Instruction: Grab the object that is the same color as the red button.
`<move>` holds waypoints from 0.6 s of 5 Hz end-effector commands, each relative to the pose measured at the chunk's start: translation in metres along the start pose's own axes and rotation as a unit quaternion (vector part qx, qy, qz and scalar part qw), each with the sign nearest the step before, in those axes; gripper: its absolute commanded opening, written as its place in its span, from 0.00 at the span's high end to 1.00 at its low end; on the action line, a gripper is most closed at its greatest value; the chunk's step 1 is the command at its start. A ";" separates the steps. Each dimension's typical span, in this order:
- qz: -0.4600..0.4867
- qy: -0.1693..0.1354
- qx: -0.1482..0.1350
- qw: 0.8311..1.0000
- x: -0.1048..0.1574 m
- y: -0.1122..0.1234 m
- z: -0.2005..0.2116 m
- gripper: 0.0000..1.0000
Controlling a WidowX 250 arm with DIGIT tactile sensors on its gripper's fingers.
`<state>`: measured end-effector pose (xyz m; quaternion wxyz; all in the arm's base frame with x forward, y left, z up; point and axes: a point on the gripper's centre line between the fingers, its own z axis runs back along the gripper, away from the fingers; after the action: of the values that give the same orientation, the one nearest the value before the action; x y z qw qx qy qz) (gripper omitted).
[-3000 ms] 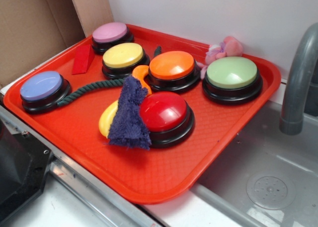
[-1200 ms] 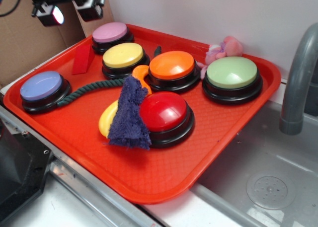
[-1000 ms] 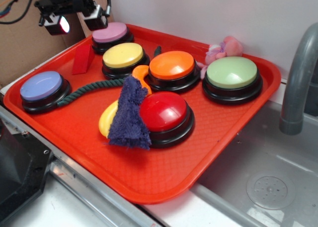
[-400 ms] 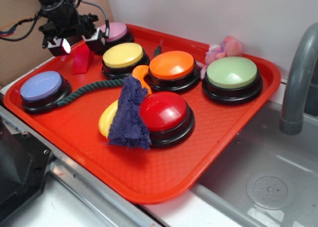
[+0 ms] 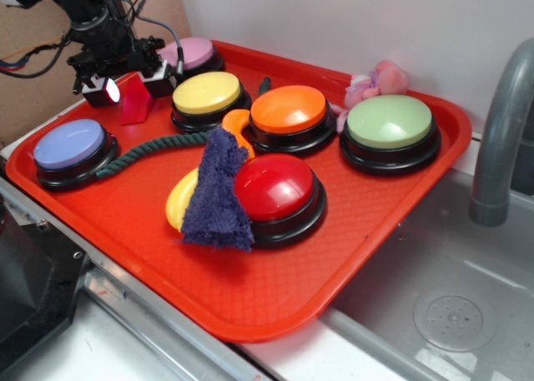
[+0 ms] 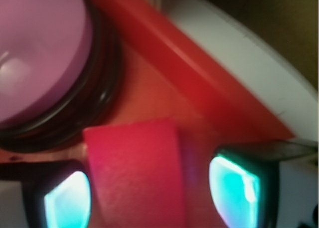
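Dropping over the last three seconds from out of frame to tray level, my gripper [image 5: 122, 87] now brackets the wedge [image 5: 133, 102], which sits at the tray's [image 5: 275, 302] ten o'clock corner, between the pink button [image 5: 187, 54] and the blue button [image 5: 68, 143]. A moment ago the claw hung a little higher and nearer the pink button; now it sits lower, with the wedge between its tips. In the wrist view the wedge [image 6: 134, 173] fills the gap between the two fingers [image 6: 67, 200], with the jaws spread wide: the nine o'clock pad looks close to or touching the wedge's edge, while a strip of tray shows before the three o'clock pad. Nothing is gripped yet. The red button [image 5: 274, 187], my colour reference, sits untouched near the tray's centre with the blue cloth [image 5: 217, 189] draped against it. I judge the approach is nearly done: what remains is perhaps a touch more descent, then closing and lifting. The wedge is sloped, so I would worry about the pads riding over it or pushing it aside.
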<state>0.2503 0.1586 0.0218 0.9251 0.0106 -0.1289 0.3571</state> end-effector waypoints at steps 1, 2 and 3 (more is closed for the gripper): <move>-0.004 -0.029 0.002 1.000 0.013 0.000 0.007 0.00; 0.000 -0.034 0.012 0.999 0.013 -0.002 0.004 0.41; 0.006 -0.040 0.008 0.999 0.012 -0.002 0.004 0.83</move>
<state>0.2587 0.1563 0.0163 0.9201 0.0292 -0.1417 0.3639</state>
